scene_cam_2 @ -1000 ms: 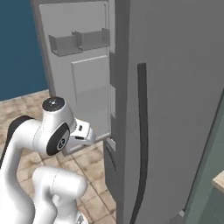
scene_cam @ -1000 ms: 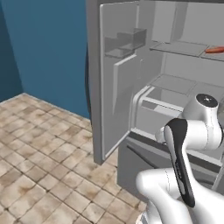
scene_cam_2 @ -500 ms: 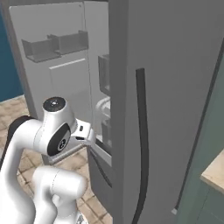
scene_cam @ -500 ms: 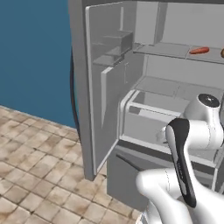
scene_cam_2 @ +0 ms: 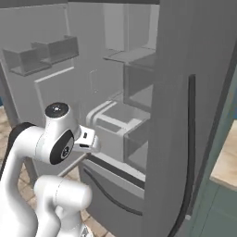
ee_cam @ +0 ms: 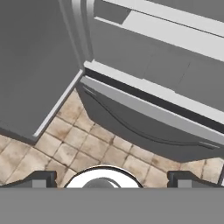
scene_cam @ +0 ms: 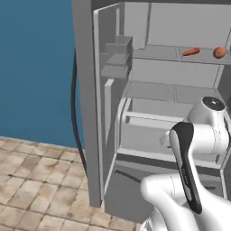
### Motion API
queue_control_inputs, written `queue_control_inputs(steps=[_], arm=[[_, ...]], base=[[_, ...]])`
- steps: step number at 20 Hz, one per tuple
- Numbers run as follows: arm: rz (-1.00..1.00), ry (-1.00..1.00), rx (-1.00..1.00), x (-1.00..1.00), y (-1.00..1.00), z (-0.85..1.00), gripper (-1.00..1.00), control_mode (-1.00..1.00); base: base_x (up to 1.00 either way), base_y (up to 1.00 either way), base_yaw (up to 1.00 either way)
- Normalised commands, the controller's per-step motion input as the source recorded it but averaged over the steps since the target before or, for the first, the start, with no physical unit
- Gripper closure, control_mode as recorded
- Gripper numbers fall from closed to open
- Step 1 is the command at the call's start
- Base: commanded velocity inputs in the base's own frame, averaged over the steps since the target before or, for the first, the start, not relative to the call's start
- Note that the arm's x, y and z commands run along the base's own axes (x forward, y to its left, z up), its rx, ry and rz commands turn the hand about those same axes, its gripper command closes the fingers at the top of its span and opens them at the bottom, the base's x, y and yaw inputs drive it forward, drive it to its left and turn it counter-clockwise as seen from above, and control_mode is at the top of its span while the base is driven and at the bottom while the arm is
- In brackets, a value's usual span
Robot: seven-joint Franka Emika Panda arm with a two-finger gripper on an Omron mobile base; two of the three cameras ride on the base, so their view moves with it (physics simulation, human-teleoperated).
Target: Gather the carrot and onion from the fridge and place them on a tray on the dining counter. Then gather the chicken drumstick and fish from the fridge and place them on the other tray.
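Task barely begun: fridge [scene_cam: 149, 90] door open, carrot [scene_cam: 191, 52] and onion [scene_cam: 219, 52] untouched on upper shelf, gripper [ee_cam: 112, 180] spread wide and empty, pointed at floor below the freezer drawer [ee_cam: 144, 127]

Grey kitchen corner with a blue wall and tiled floor

A deep blue wall [scene_cam: 31, 67] stands at the far left above a floor [scene_cam: 36, 180] of mottled beige and brown stone tiles. At the right, a light wooden countertop [scene_cam_2: 227, 159] tops teal cabinet fronts [scene_cam_2: 217, 208]. The light is even and soft.
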Motion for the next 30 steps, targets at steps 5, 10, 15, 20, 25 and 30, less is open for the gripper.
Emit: queue_control_inputs(steps=[5,10,15,20,25,30], arm=[[0.00,0.00,0.00,0.00,0.00,0.00,-1.00,1.00],[0.00,0.00,0.00,0.00,0.00,0.00,-1.00,1.00],[0.00,0.00,0.00,0.00,0.00,0.00,-1.00,1.00],[0.00,0.00,0.00,0.00,0.00,0.00,-1.00,1.00],[0.00,0.00,0.00,0.00,0.00,0.00,-1.00,1.00],[0.00,0.00,0.00,0.00,0.00,0.00,-1.00,1.00]], base=[[0.24,0.49,-0.47],[0.31,0.22,-0.43],[0.36,-0.03,-0.25],[0.56,-0.04,-0.11],[0.42,-0.13,-0.07],[0.41,-0.22,-0.06]])
